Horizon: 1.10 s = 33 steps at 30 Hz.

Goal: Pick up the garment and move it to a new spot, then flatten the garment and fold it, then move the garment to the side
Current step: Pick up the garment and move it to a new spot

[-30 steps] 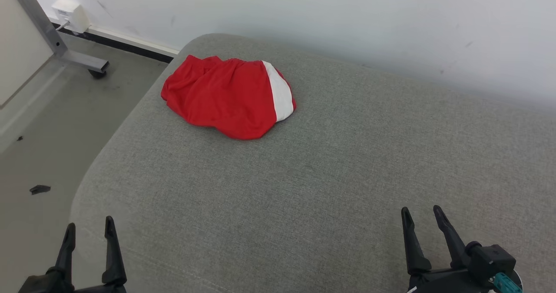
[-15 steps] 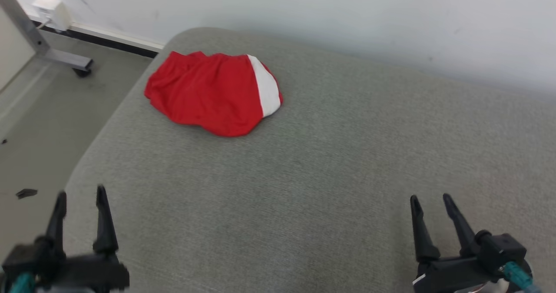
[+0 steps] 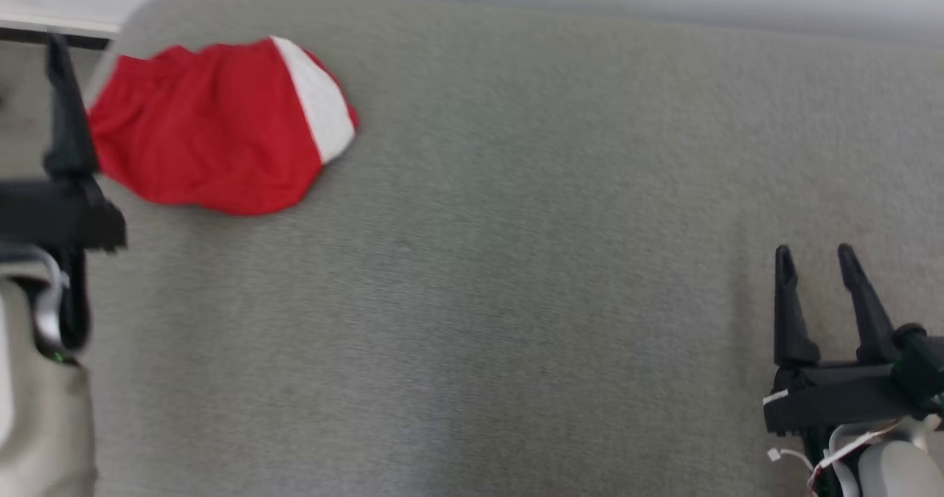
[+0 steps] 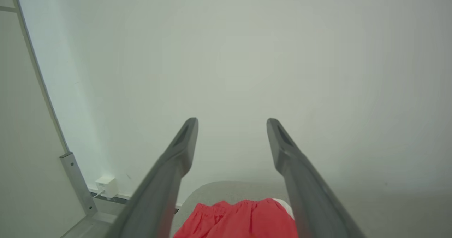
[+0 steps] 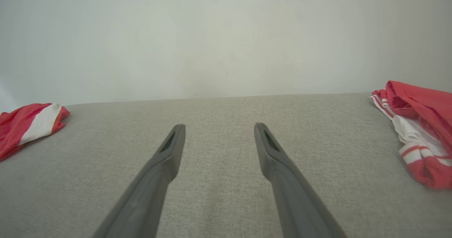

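1. Red shorts (image 3: 214,128) with a white stripe lie crumpled at the grey cushion's (image 3: 516,261) far left.
2. Left end effector (image 4: 232,123): fingers spread, empty, by their left edge.
3. Right end effector (image 3: 813,254): fingers spread, empty, near right.

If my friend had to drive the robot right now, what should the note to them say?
Left gripper: open, empty, beside the red garment, not touching it.
Right gripper: open, empty, above bare grey cushion.
Things: the red garment, with a white band, lies bunched at the cushion's far left corner; a second red-and-white garment lies to the right in the right wrist view.
Done: nothing that shows.
Left: pick up, move, flatten, fold, set aside.
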Available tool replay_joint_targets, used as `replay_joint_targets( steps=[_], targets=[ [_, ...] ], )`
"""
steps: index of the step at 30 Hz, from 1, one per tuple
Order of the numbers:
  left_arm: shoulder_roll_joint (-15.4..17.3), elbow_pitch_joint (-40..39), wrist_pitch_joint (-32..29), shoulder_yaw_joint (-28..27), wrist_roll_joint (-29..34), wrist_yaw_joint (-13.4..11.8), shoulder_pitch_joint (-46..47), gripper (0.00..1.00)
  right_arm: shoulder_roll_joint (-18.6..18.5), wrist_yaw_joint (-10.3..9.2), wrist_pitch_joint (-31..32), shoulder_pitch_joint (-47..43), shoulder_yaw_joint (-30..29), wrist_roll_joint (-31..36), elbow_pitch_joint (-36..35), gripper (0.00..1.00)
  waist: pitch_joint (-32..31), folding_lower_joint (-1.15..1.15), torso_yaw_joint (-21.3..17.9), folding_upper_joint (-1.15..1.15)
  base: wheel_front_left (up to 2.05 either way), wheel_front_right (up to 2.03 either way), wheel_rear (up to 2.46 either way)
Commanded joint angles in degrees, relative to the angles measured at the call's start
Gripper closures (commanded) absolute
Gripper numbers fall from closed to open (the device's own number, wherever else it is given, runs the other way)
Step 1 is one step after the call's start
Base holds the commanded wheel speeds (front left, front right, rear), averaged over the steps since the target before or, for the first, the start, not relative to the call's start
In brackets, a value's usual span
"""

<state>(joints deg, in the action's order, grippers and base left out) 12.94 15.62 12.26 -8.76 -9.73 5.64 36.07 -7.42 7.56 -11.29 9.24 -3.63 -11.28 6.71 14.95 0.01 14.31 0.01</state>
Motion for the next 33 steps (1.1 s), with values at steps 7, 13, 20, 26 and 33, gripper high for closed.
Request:
replay_joint_targets(
  steps=[7,13,20,26,33],
  targets=[
    [5.24,5.86,-4.23,-0.25,-0.6,0.42,11.8,0.0,-0.19,-0.16,-1.22,3.24,-1.92,-0.1,-1.29,0.0,12.66,-0.01,-13.09,-0.01,0.0,0.0,0.0],
    [8.63,13.46,-7.71,-0.83,-1.55,0.65,16.26,0.0,-0.57,-0.17,-1.73,4.26,-2.65,-0.33,-1.42,0.0,14.47,-0.01,-15.5,-0.01,0.0,0.0,0.0],
    [11.8,25.79,-13.7,-0.47,-2.56,1.05,19.45,0.0,-1.08,-0.16,-1.98,4.79,-3.42,-0.41,-1.69,0.0,15.31,-0.01,-17.31,-0.01,0.0,0.0,0.0],
    [13.34,36.06,-20.59,0.57,-4.0,1.34,20.91,0.0,-1.43,-0.17,-1.96,5.04,-3.43,-0.65,-1.7,0.0,15.61,-0.01,-17.94,-0.01,0.0,0.0,0.0],
    [12.2,42.47,-21.59,1.45,-5.7,1.63,20.15,1.0,-0.96,-0.17,-1.66,5.19,-3.39,0.25,-1.63,0.0,14.86,-0.01,-17.83,-0.01,0.0,0.0,0.0]
  ],
)
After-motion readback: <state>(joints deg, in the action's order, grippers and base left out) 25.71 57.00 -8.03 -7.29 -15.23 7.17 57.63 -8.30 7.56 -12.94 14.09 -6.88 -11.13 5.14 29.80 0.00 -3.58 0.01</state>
